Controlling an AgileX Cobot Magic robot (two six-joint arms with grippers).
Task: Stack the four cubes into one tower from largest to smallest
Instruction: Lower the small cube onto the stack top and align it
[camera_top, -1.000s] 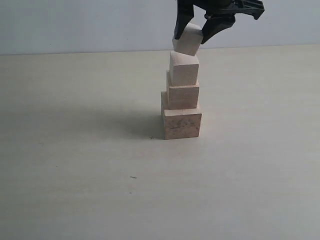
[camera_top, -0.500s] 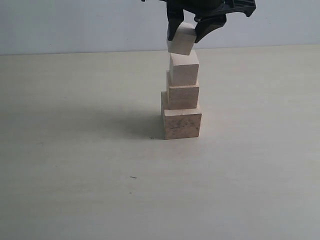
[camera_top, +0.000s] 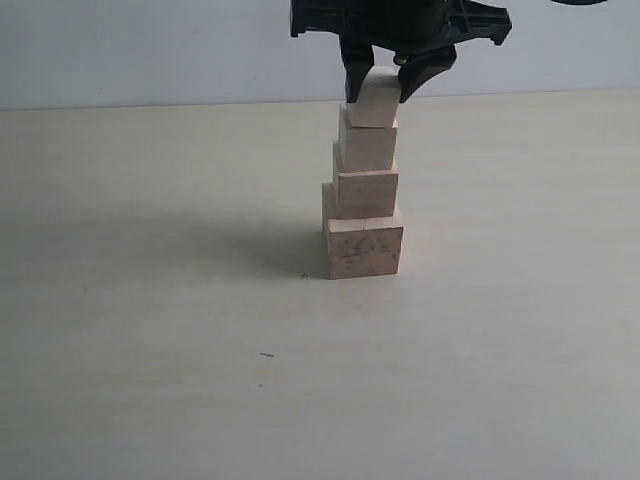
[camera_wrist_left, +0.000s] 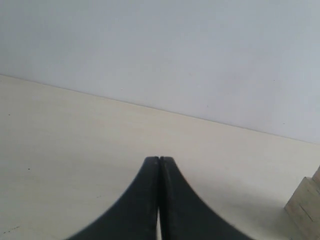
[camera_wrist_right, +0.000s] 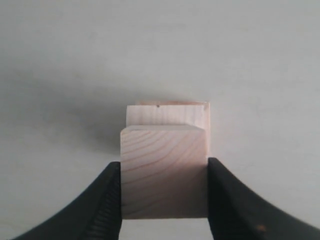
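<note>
A tower (camera_top: 365, 190) of wooden cubes stands mid-table in the exterior view: the largest, mottled brown cube (camera_top: 365, 248) lowest, a middle cube (camera_top: 366, 192) on it, then a paler cube (camera_top: 368, 143). My right gripper (camera_top: 374, 88) is shut on the smallest cube (camera_top: 374, 100), which sits on or just above the third cube. In the right wrist view the smallest cube (camera_wrist_right: 164, 172) is clamped between both fingers, with the lower cubes (camera_wrist_right: 167, 114) showing beyond it. My left gripper (camera_wrist_left: 159, 161) is shut and holds nothing, and a corner of the tower (camera_wrist_left: 306, 206) shows at that view's edge.
The pale table (camera_top: 150, 300) spreads all round the tower, with a plain light wall (camera_top: 150, 50) behind it. The right arm's black body hangs over the tower's top.
My right gripper has carried the smallest cube down, from tilted above the stack to level over the third cube.
</note>
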